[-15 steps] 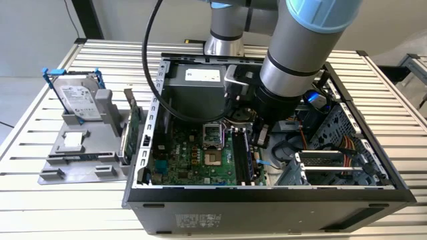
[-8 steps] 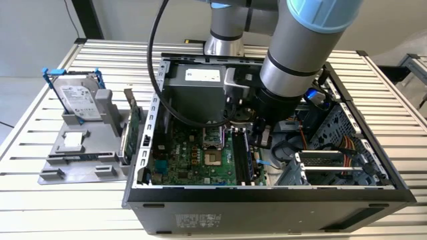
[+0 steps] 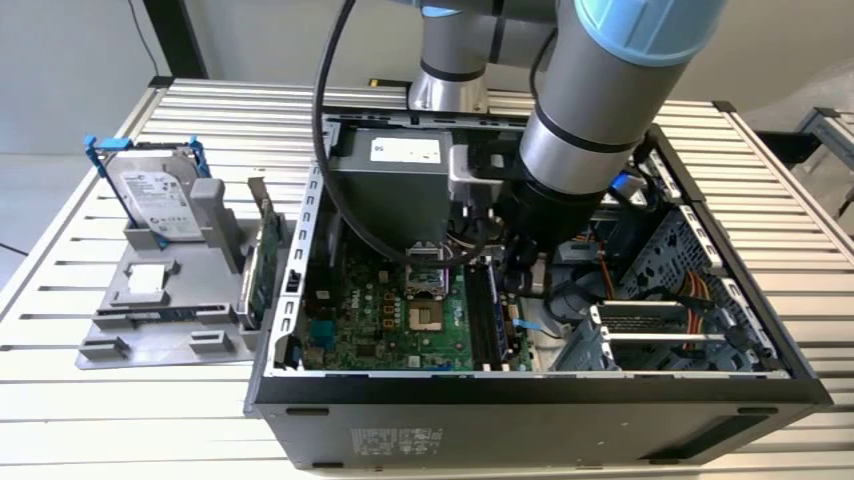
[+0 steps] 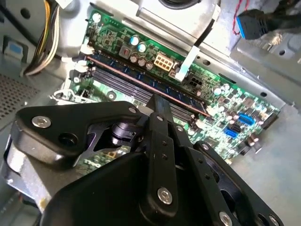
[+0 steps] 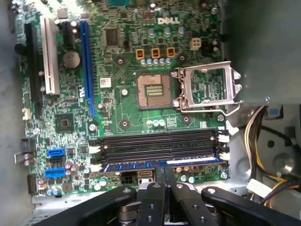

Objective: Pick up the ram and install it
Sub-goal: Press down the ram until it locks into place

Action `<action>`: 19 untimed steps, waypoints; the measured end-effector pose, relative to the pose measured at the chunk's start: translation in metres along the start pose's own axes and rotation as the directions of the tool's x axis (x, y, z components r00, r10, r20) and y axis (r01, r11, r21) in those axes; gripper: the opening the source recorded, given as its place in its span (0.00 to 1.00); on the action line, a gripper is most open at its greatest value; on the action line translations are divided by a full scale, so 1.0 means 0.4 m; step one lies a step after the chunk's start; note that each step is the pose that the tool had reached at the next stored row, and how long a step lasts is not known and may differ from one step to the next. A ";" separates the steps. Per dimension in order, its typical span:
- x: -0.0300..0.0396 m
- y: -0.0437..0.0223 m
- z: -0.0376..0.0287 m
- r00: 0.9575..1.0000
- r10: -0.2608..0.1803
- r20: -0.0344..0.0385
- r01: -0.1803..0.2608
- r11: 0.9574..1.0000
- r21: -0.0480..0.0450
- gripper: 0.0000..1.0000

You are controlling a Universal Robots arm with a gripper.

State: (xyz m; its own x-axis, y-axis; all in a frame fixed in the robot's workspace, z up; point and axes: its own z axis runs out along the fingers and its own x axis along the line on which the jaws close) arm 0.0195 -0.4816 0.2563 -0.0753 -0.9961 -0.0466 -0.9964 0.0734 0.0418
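**Claw down on the ram at the memory slots**

I've got the claw (image 5: 165,176) deep in the open computer case (image 3: 534,395), fingers (image 5: 159,172) pinched nearly together around the top edge of the ram (image 5: 162,165). In the first wrist view the stick is a long narrow blue-green strip lying in the slot nearest the claw, beside the empty black memory slots (image 5: 155,141). Whether it's fully seated, I can't tell. The CPU socket (image 5: 207,87) with its metal frame sits just beyond those slots. In the exterior view the arm (image 3: 587,150) crowds the motherboard (image 3: 387,320), with cables (image 3: 641,290) close by. A hard drive (image 3: 160,200) stands in a grey holder (image 3: 160,300) on the counter (image 3: 80,250), well apart.
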 end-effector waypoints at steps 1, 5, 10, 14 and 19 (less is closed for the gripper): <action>0.000 0.000 0.000 1.000 -0.014 -0.001 0.014 1.000 -0.001 0.00; 0.000 0.000 0.001 0.998 -0.056 -0.002 0.056 0.998 -0.002 0.00; 0.000 0.000 0.001 0.998 -0.060 -0.002 0.060 0.998 -0.002 0.00; 0.000 -0.003 0.006 0.998 -0.060 -0.002 0.060 0.998 -0.002 0.00; 0.001 -0.004 0.022 0.998 -0.060 -0.002 0.060 0.998 -0.002 0.00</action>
State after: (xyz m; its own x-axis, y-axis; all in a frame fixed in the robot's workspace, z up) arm 0.0207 -0.4816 0.2475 -0.0152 -0.9988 -0.0467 -0.9991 0.0133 0.0407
